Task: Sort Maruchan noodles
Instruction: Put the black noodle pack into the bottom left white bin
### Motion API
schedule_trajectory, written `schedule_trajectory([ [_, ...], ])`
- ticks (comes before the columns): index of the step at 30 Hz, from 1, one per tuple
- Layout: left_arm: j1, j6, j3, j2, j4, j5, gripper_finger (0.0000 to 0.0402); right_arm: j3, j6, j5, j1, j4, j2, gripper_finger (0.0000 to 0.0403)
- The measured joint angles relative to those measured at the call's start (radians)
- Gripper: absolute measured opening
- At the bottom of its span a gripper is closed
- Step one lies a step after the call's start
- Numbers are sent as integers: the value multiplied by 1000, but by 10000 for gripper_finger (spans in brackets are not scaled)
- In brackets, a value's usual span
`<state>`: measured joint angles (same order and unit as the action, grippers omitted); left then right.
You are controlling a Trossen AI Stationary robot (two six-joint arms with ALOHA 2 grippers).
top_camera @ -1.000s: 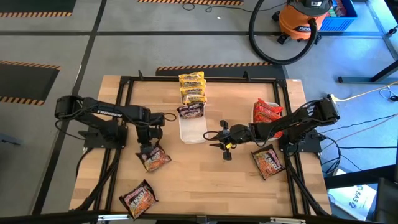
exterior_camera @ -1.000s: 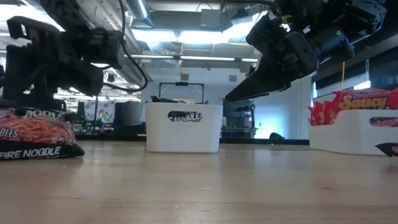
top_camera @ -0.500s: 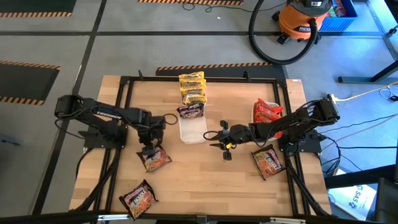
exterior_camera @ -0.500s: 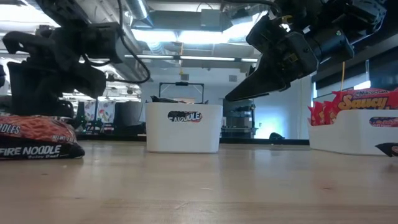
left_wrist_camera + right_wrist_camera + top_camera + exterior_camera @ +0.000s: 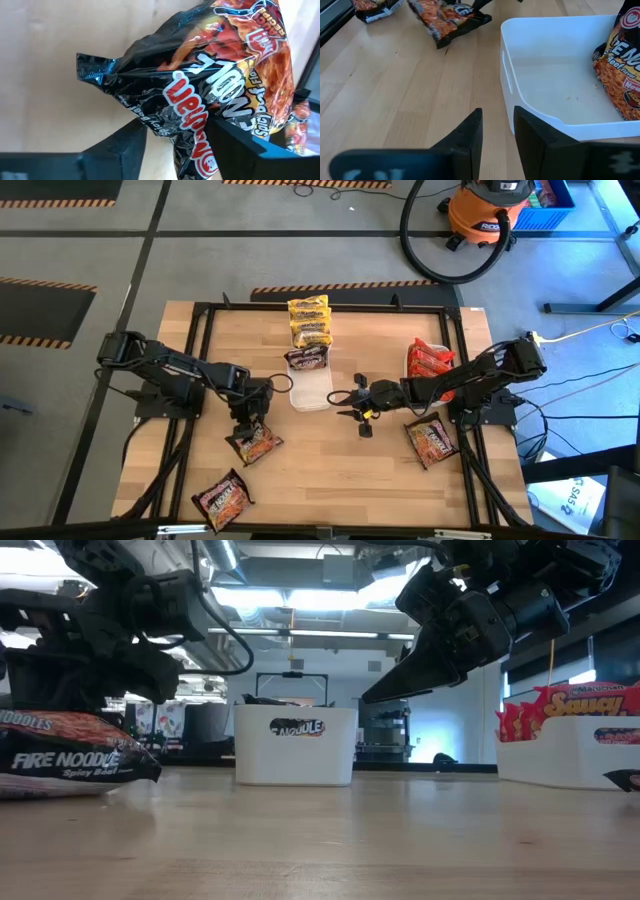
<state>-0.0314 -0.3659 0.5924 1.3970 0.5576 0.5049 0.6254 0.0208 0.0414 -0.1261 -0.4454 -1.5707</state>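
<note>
maruchan noodles lay scattered over the wooden table (image 5: 330, 460). one dark packet (image 5: 256, 446) sat left of centre under the left gripper (image 5: 245, 430); in the left wrist view the fingers (image 5: 125, 150) pinched its crinkled edge, and the low view showed it tilted, one end off the wood. another dark packet (image 5: 223, 500) lay near the front left corner, a third (image 5: 432, 439) at the right. the centre white tray (image 5: 310, 385) held one dark packet (image 5: 307, 358) at its far end, cut off in the right wrist view. yellow packets (image 5: 309, 321) were stacked beyond it; red ones (image 5: 430, 360) filled the right tray, partly hidden by the arm. the right gripper (image 5: 350, 406) hovered beside the centre tray, fingers slightly apart, holding nothing.
</note>
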Motion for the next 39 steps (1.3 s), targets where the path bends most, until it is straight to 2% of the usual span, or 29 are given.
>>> schedule_trajectory([
  [4,-10,-2,2,22,-24,13,153,0,0,0,0,0,0,89],
  [8,-18,-7,-2,25,-41,-27,96,0,0,0,0,-1,0,89],
  [14,-21,-21,-2,25,-46,-34,9,0,0,0,0,-1,0,89],
  [20,-53,-26,12,15,-31,-102,2,0,0,0,-1,-3,0,89],
  [32,-206,-26,233,-5,93,-383,0,28,7,-31,-1,-30,0,89],
  [39,-265,-26,285,-5,89,-505,0,44,128,-88,-1,-100,0,93],
])
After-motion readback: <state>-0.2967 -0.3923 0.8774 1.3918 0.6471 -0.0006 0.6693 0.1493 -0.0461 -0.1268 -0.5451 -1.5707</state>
